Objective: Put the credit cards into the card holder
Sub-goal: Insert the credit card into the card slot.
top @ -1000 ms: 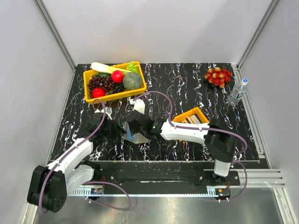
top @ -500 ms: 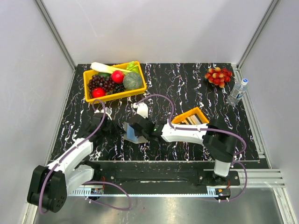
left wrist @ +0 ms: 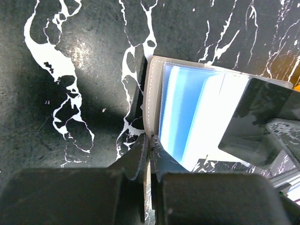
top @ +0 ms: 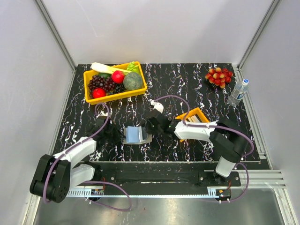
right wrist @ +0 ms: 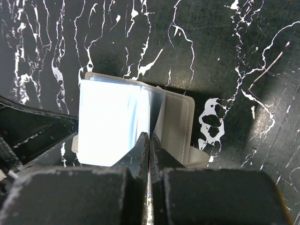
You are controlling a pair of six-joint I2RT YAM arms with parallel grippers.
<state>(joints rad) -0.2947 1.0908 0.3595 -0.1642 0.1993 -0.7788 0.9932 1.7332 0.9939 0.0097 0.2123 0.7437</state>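
1. Since a second ago, the right claw (right wrist: 149,137) has pulled back over the card holder (top: 135,135) toward the small orange tray (top: 186,114). It now sits over the holder's right part in the overhead view. The left arm has drawn in closer to the holder's left side.
2. That right claw is clenched, its two fingers pressed flat together with the edge of a thin, dark see-through pocket sheet between them. It hangs above the holder's fold line.
3. The left claw (left wrist: 149,139) is clenched too. Its tips meet right at the taupe edge of the holder; whether they pinch the cover or only press against it, I cannot tell.
4. The card holder lies open on the counter (top: 187,84) between the two claws, pale blue pockets facing up and a taupe flap to the right.
5. The credit cards (top: 196,120) lie in the orange tray, to the right of the holder.
6. A yellow bin (top: 117,96) of fruit and vegetables sits at the far left, with a bunch of grapes (top: 219,76) and a water bottle (top: 238,92) at the far right.
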